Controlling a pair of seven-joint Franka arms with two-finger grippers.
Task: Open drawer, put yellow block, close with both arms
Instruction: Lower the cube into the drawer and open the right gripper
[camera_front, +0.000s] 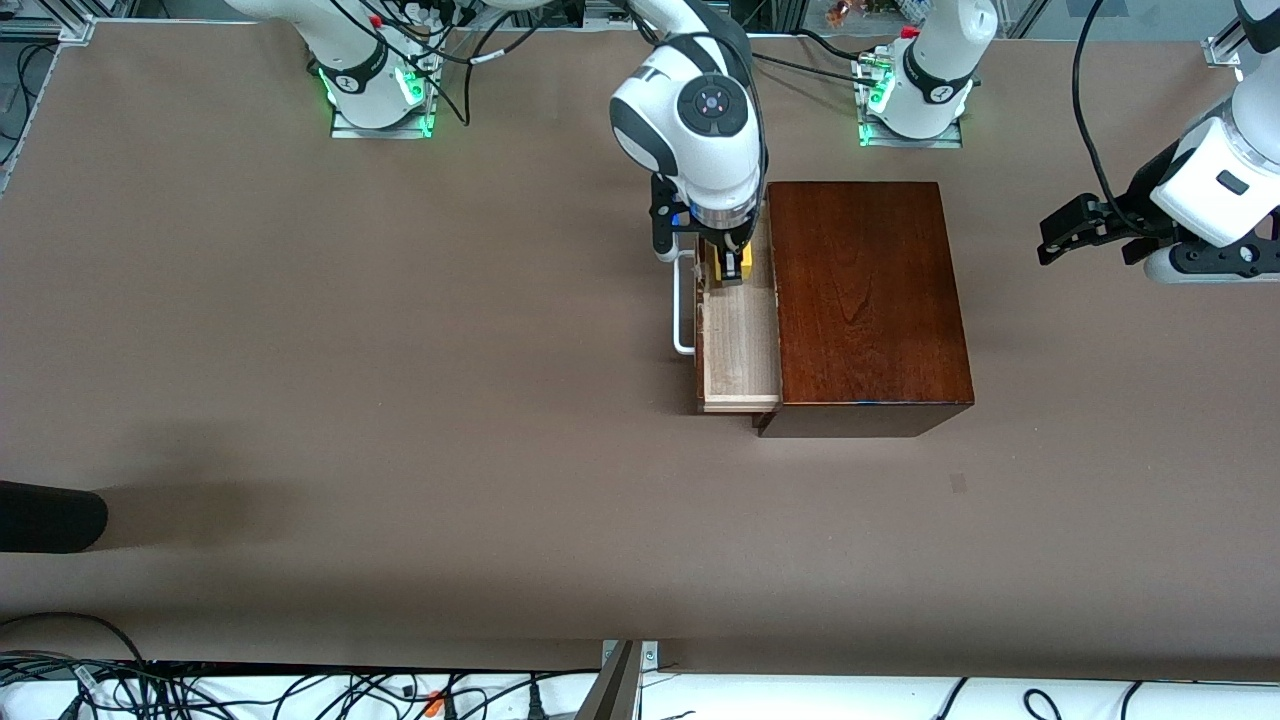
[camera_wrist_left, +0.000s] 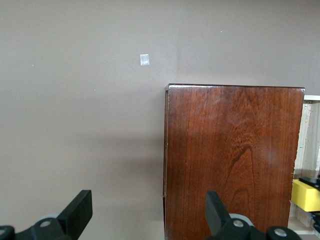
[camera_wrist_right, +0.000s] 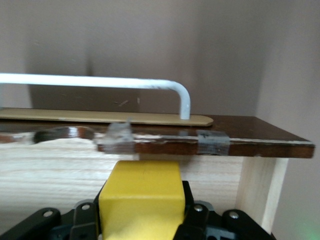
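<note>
I see a glossy, dark reddish wooden box (camera_front: 868, 300) with visible grain, and its drawer (camera_front: 740, 350) of pale, raw-looking matt wood. The handle (camera_wrist_right: 100, 82) looks smooth and white. The yellow block (camera_wrist_right: 141, 200) is plain and matt; the counter (camera_front: 400, 400) is dull brown.

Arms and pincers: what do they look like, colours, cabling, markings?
Both arms are glossy white with dark grey joint bands, on bases lit green. The right arm has a round dark cap with a small red-and-blue dot on its wrist joint. Black cables run near both bases and loop by the left arm. The left pincer and right pincer are black, with two fingers.
</note>
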